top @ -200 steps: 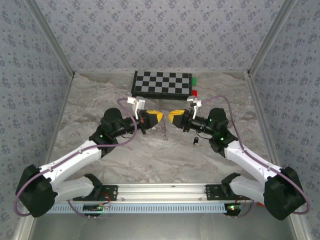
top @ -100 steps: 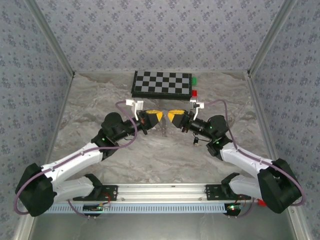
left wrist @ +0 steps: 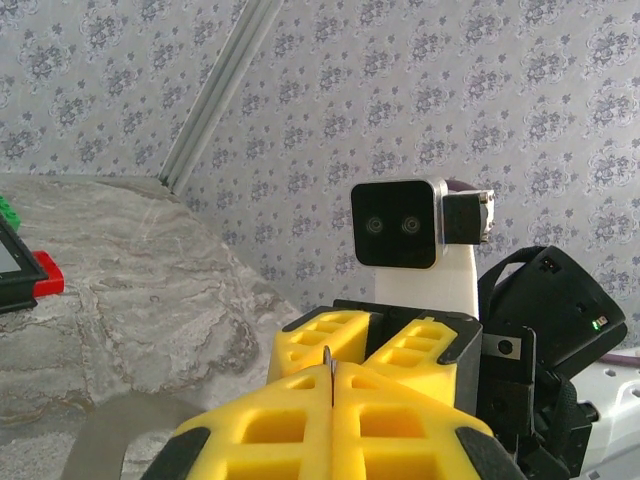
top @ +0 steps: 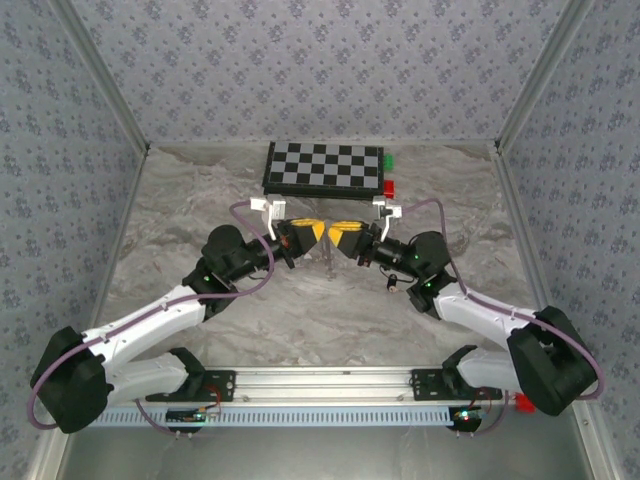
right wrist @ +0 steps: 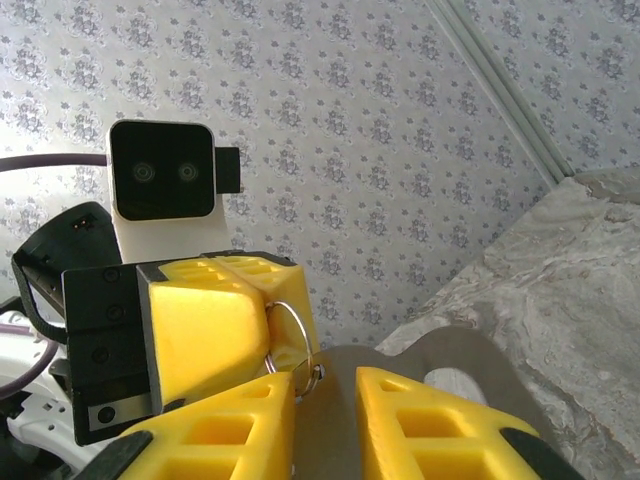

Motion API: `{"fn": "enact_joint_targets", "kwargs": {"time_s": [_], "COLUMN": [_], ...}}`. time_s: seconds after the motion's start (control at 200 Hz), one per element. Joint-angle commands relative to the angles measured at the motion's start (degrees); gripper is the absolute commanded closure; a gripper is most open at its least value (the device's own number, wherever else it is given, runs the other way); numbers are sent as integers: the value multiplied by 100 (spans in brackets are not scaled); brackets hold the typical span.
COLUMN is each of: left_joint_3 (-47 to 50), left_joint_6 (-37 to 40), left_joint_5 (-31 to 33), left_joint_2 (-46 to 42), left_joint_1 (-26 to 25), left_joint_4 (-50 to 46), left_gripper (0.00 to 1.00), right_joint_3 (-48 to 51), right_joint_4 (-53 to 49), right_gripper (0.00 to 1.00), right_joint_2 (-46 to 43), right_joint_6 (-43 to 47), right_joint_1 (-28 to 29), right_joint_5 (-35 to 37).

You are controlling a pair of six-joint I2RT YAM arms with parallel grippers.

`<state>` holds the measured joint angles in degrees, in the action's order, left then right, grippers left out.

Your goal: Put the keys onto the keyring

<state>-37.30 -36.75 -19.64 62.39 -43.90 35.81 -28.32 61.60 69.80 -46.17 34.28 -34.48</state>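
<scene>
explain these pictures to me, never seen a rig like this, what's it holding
This is a robot: a left arm and a right arm bolted to a marbled table. One picture looks down from above; the other two come from a camera on each wrist, with that arm's yellow jaws at the bottom. The left jaws are shut on a wire keyring; the right jaws face it, open. On the table lie a tiny dark key, a checkerboard, a red block and a green block.

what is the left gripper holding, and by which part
The left gripper is shut on the keyring, pinching one end of the loop between its fingertips; the rest sticks out beyond them.
</scene>
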Motion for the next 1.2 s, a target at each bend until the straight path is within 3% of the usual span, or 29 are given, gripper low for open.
{"fn": "enact_joint_targets", "kwargs": {"time_s": [0.0, 0.615, 0.79, 0.83, 0.995, 1.1, 1.194], "left_joint_3": [-107, -63, -34, -30, -93, -182, -216], "left_joint_6": [-27, -25, -53, -44, 108, 310, 515], "left_joint_5": [-10, -189, -207, -194, -133, -137, -128], "left_joint_2": [-34, 111, 135, 125, 38, -87, -247], "left_joint_1": [-54, -83, -79, -81, -68, -29, 69], "left_joint_4": [330, 419, 446, 435, 119, -267, -599], "left_gripper": [100, 100, 100, 100, 100, 80, 71], "right_joint_3": [-217, -334, -333, -316, -289, -408, -832], "right_joint_4": [272, 447, 511, 523, 325, -500, -2227], "right_gripper": [80, 87, 93, 100, 100, 100, 100], "right_joint_2": [50, 121, 179, 180, 85, -94, -352], "right_joint_6": [-73, -231, -256, -240, -163, 127, 912], "right_joint_1": [53, 61, 54, 46, -65, -238, -344], "right_joint_5": [-138, -154, -175, -180, -259, -507, -764]}}
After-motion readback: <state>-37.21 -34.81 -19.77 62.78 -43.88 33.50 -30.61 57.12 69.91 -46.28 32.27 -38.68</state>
